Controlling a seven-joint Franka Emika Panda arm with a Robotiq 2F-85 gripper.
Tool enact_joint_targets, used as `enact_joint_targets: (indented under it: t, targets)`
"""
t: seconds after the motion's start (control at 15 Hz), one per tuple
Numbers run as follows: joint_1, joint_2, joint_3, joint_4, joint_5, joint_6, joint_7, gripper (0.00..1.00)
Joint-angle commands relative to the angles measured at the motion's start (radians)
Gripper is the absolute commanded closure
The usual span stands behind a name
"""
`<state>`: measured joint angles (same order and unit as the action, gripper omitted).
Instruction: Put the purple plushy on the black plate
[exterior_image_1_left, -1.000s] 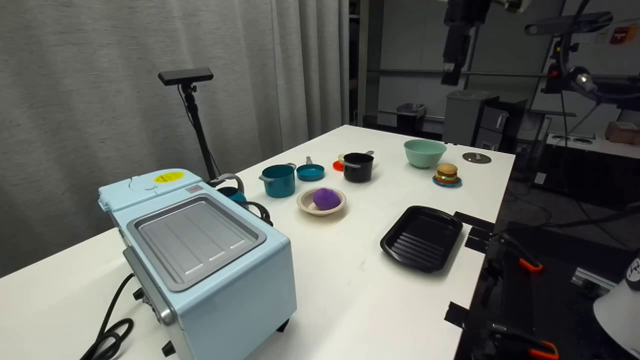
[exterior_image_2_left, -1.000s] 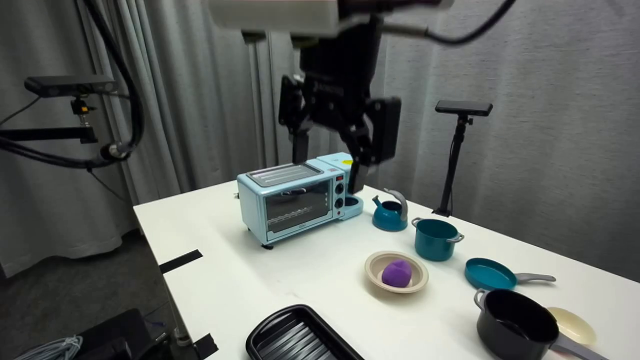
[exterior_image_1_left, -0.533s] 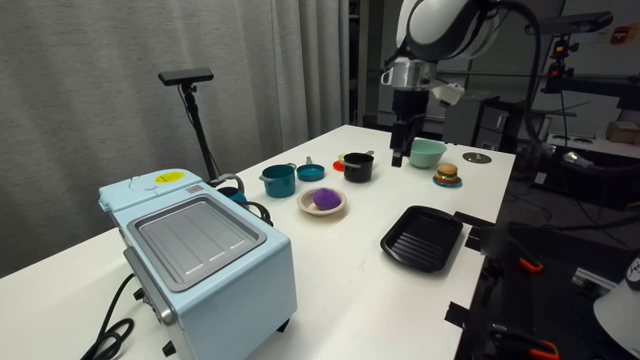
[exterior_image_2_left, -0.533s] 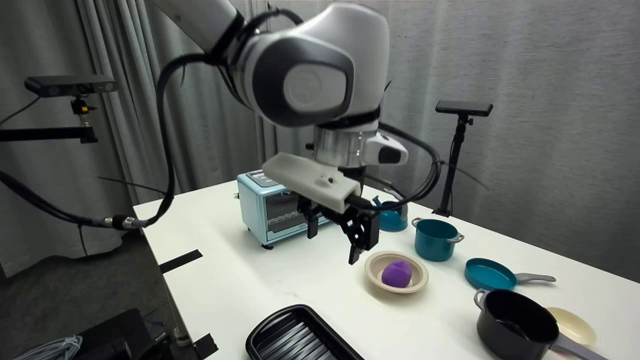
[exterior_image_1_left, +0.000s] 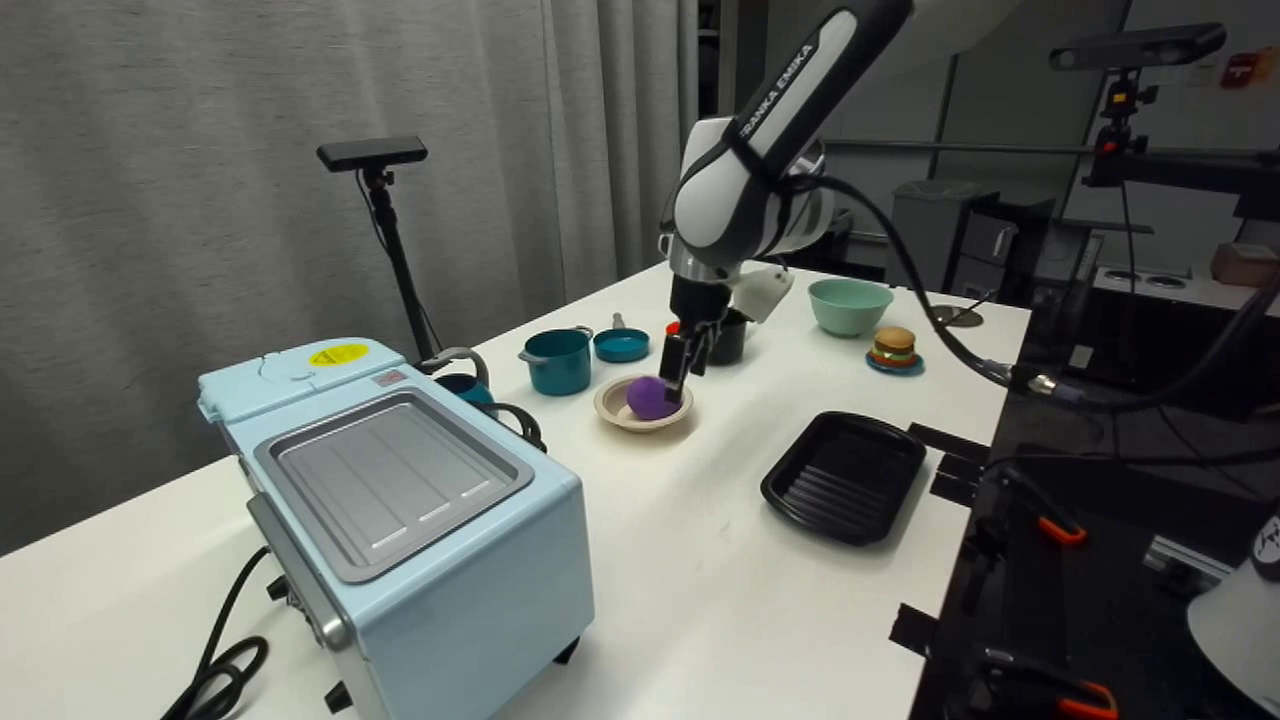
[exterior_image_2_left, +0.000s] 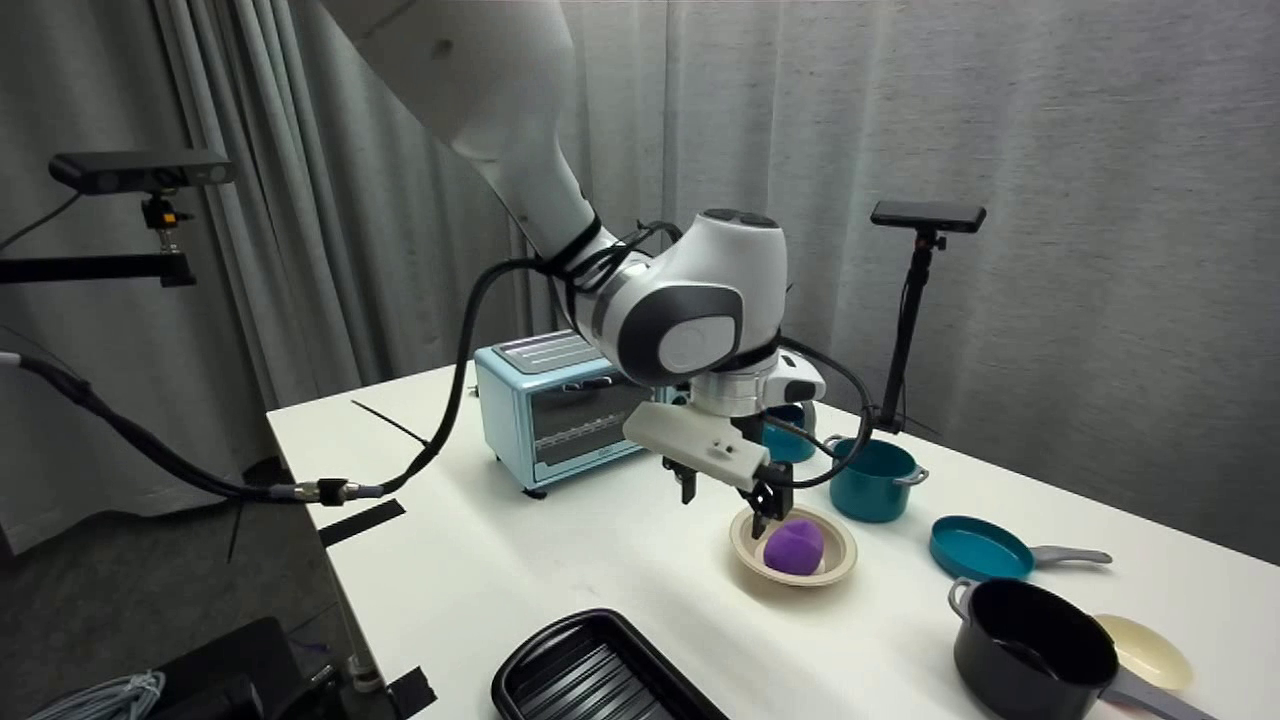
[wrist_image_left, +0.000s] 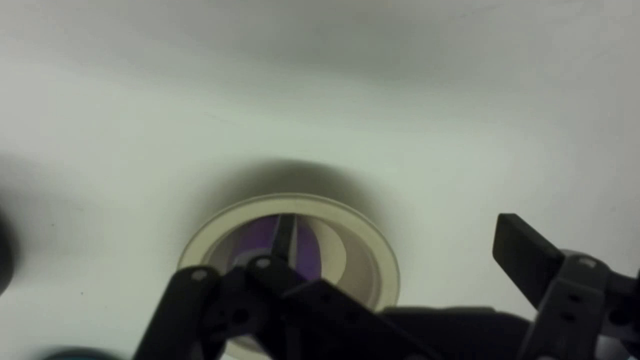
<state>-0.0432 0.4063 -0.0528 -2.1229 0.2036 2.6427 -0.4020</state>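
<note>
In an exterior view I've got the arm (exterior_image_1_left: 715, 200) out over the white table (exterior_image_1_left: 700, 600), with the tool (exterior_image_1_left: 685, 382) right by a beige bowl (exterior_image_1_left: 612, 408). The purple plushy (exterior_image_1_left: 648, 398) is sitting in that bowl, and the tool overlaps the plushy's edge from this angle, so I can't tell if they're touching. The black plate (exterior_image_1_left: 845, 480) is well apart from the bowl, closer to the table's edge. There's a light blue toaster oven (exterior_image_1_left: 480, 600) up close, a teal pot (exterior_image_1_left: 560, 365) near the beige bowl, plus a mint green bowl (exterior_image_1_left: 848, 308) and a toy burger (exterior_image_1_left: 893, 346) on a small blue plate (exterior_image_1_left: 895, 369) farther along.

In an exterior view I can also make out a teal kettle (exterior_image_2_left: 788, 448) partly hidden behind the arm, a teal frying pan (exterior_image_2_left: 978, 548), and a black pot (exterior_image_2_left: 1030, 650) with a cream dish (exterior_image_2_left: 1145, 650) beside it. The purple plushy's in the beige bowl here too, and the black plate gets cut off at the bottom. The tool looks spread, one side over the beige bowl, the other off past its rim.

Wrist view's kinda murky, but it backs that up: the tool is wide, one side crossing in front of the purple plushy down in the bowl, the opposite side well out beside it with white table behind
</note>
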Motion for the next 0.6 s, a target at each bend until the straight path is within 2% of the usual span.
enact_joint_targets:
  t: [0.0, 0.4, 0.47, 0.53]
  targets:
    - [-0.045, 0.177, 0.025, 0.234, -0.078, -0.017, 0.053, 0.0]
    - [-0.077, 0.336, 0.022, 0.423, -0.156, -0.065, 0.127, 0.0]
    - [-0.093, 0.37, 0.03, 0.456, -0.153, -0.073, 0.119, 0.08]
    - [-0.1, 0.389, 0.036, 0.477, -0.149, -0.085, 0.117, 0.26]
